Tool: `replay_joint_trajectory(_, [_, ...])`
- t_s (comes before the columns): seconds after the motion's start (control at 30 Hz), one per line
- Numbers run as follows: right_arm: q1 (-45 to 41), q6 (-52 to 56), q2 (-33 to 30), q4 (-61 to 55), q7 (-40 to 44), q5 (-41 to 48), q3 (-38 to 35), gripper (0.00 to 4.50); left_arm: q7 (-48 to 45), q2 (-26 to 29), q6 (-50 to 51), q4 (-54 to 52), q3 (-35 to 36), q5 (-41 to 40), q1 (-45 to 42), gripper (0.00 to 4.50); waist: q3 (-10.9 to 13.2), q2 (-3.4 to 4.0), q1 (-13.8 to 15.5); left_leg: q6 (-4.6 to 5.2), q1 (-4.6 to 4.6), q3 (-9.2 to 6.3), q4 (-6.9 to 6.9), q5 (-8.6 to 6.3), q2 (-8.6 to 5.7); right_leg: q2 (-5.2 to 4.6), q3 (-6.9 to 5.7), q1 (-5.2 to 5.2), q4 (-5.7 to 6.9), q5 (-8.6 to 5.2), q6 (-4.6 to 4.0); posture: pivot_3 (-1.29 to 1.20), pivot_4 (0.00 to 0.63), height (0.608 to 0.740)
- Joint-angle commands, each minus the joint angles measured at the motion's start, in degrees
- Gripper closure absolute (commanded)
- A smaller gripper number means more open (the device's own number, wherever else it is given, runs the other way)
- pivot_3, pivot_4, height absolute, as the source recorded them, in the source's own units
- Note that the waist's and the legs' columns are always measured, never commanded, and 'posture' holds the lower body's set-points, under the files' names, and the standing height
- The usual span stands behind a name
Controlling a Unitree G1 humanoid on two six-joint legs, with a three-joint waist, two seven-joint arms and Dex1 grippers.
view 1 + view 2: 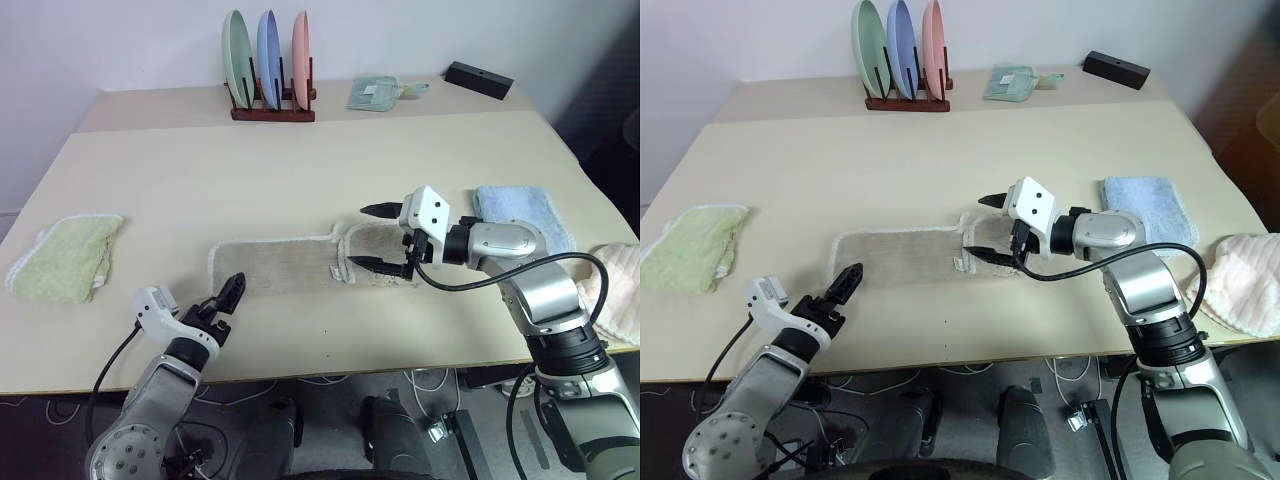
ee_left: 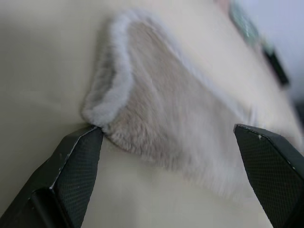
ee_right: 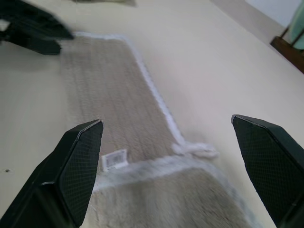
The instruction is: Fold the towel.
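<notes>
the towel, beige with white edging, lies flat at the centre of the head view on the table, its right end folded back over itself so that a small white label faces up at the fold. the right gripper hangs just above that folded end, right of centre, its two black fingers spread wide with nothing between them. the left gripper sits low in the lower left of the frame, just off the towel's near left corner, fingers also wide apart and empty; in the left wrist view one fingertip is right at the towel's edge. at the top centre of the frame a wooden rack holds three plates on edge: green, blue, pink. a light green towel lies at the left edge, a light blue towel at the right, a pink cloth at the far right edge. a flat green object with a handle and a black box sit upper right.
</notes>
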Motion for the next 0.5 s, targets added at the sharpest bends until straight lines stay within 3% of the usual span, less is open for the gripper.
replay_joint_trajectory(0.03, [0.26, -1.66, -0.04, -1.85, -0.25, -0.22, -0.51, 0.10, 7.57, -0.43, -0.99, 2.01, 0.60, -5.54, -0.61, 0.00, 0.00, 0.00, 0.02, 0.00, 0.00, 0.01, 0.00, 0.00, 0.00, 0.00, 0.01, 0.00, -0.01, 0.00, 0.00, 0.00, 0.150, 0.737])
replay_joint_trajectory(0.2, [1.52, -2.18, 0.07, -2.68, -0.62, -0.66, -0.23, 0.10, 15.67, -0.98, -4.89, 5.19, 0.63, -11.39, -4.16, 0.00, -0.03, 0.02, 0.21, -0.01, 0.02, 0.01, 0.02, 0.00, -0.01, 0.00, 0.00, 0.05, -0.01, -0.06, -0.15, 0.00, 0.150, 0.737])
replay_joint_trajectory(0.23, [1.79, -2.43, 0.10, -2.67, -0.75, -1.01, -0.03, 0.04, 16.53, -1.01, -5.70, 5.39, 0.30, -11.97, -4.75, 0.25, -0.03, 0.01, 0.18, -0.01, 0.02, 0.02, 0.02, 0.00, -0.02, 0.00, 0.00, 0.06, -0.02, -0.05, -0.15, 0.00, 0.150, 0.737])
replay_joint_trajectory(0.3, [2.49, -2.92, 0.10, -2.73, -0.97, -1.67, 0.41, 0.00, 17.86, -0.85, -7.29, 5.57, -0.22, -12.48, -5.85, 0.83, -0.03, 0.01, 0.14, -0.01, 0.02, 0.03, 0.02, 0.00, -0.03, 0.00, 0.01, 0.06, -0.02, -0.05, -0.15, 0.00, 0.150, 0.737])
replay_joint_trajectory(0.5, [5.24, -2.93, -0.17, -4.67, -1.23, -2.30, 0.98, 0.00, 19.70, 1.08, -11.05, 4.02, -1.07, -14.34, -8.34, 3.88, 0.00, -0.04, 0.20, -0.01, -0.02, 0.03, 0.02, 0.01, -0.05, 0.02, 0.00, 0.04, -0.09, -0.04, -0.15, 0.00, 0.150, 0.737])
